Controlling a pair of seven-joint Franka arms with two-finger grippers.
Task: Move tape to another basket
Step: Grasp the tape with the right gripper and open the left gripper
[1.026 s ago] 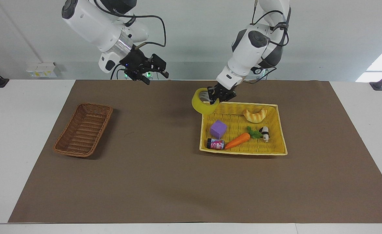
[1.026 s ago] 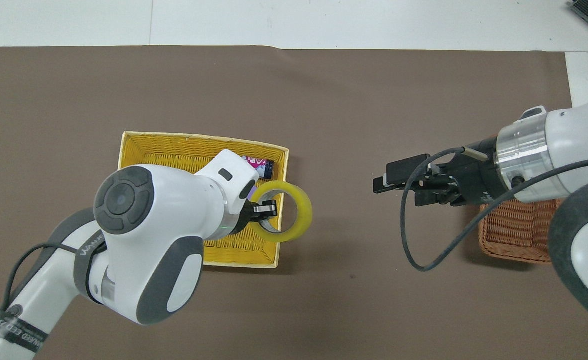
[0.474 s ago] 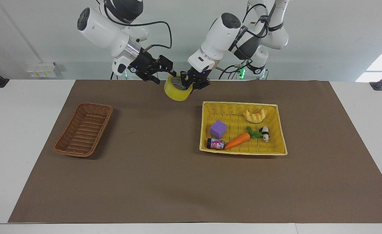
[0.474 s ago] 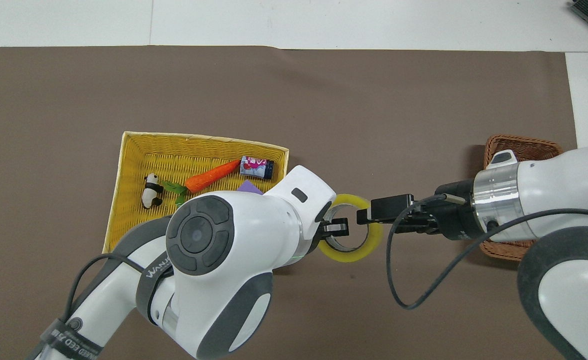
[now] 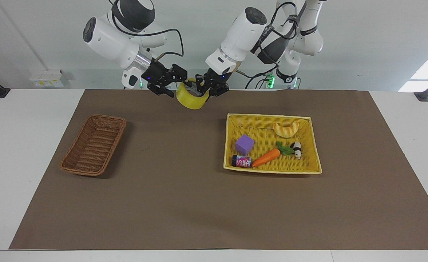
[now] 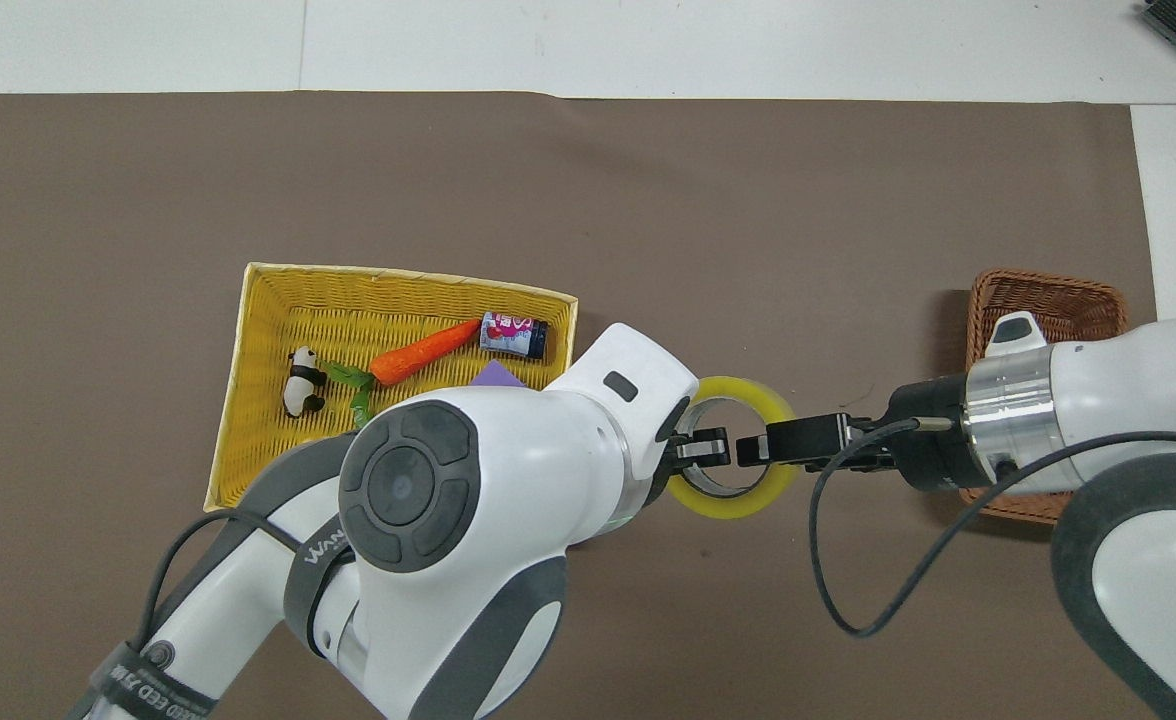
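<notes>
Tape (image 5: 189,99) hangs in the air over the brown mat (image 5: 185,203), pinched at its rim by the left gripper (image 5: 203,89), with the right gripper (image 5: 182,80) spread around its other rim, between the basket (image 5: 94,145) and the yellow tray (image 5: 272,169)
</notes>
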